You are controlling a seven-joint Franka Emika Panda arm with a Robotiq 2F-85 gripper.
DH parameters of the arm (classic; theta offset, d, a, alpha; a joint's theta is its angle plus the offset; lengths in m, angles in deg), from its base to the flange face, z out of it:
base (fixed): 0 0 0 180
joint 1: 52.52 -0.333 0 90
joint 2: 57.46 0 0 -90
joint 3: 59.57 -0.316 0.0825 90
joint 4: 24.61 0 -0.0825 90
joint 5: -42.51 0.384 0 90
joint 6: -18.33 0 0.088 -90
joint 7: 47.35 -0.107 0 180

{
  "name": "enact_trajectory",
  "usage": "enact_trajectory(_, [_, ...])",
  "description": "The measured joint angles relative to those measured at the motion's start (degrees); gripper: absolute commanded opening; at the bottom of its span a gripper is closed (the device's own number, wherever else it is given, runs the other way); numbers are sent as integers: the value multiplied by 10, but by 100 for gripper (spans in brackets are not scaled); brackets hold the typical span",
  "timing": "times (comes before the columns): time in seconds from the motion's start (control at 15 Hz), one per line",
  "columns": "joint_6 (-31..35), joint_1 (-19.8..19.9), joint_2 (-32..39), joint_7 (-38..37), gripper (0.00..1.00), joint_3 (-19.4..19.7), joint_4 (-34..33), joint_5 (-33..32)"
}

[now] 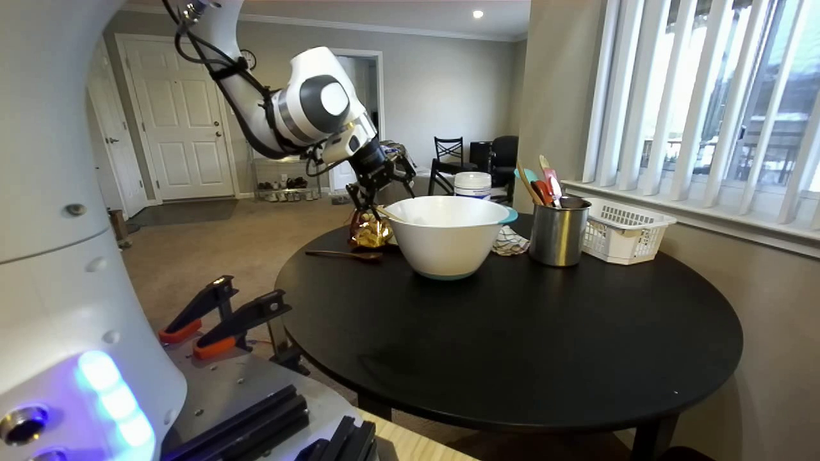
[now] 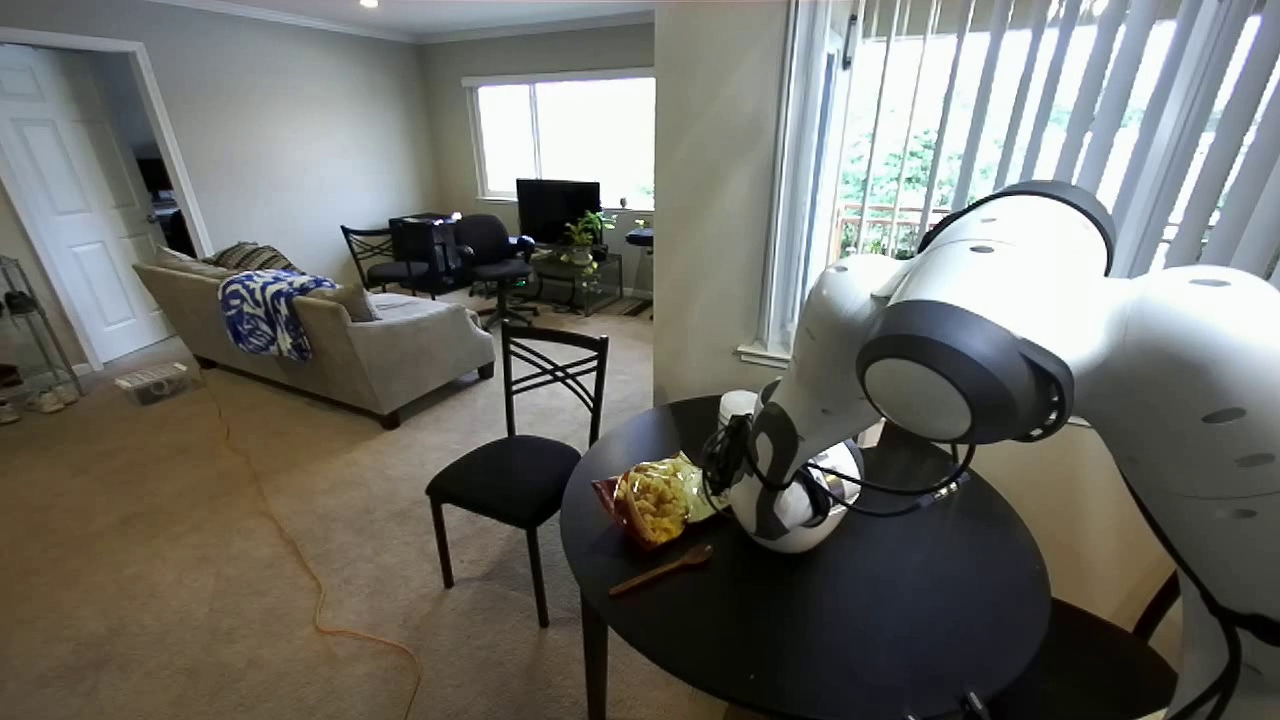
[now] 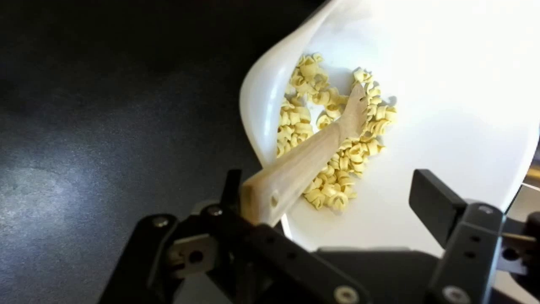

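Jaws wide apart, the gripper (image 3: 333, 198) has the wooden utensil (image 3: 295, 175) against or just beside 1 side, touch unclear. The utensil leans over the white bowl (image 1: 442, 243), head among curled pasta (image 3: 335, 198); glare bleaches the wall. In an exterior view the arm (image 2: 1000, 270) blocks much of the bowl, near a bag (image 2: 655, 505) and brown spoon (image 2: 663, 569).

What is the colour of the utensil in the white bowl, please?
The utensil is light tan, clearest in the wrist view.

And the pale wooden utensil (image 3: 308, 162) slants right across the rim of an upright white bowl (image 1: 442, 246) — head down among curly yellow pasta (image 3: 357, 150), handle end, pierced by a small hole, jutting outside!
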Motion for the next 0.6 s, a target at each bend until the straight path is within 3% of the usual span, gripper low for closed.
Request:
enact_trajectory(0.07, [0, 0, 0, 0, 75, 1, 1, 0])
enact_trajectory(0.13, [2, 0, 0, 0, 74, 1, 2, 0])
enact_trajectory(0.6, [25, -11, 0, 0, 28, 20, 11, 1])
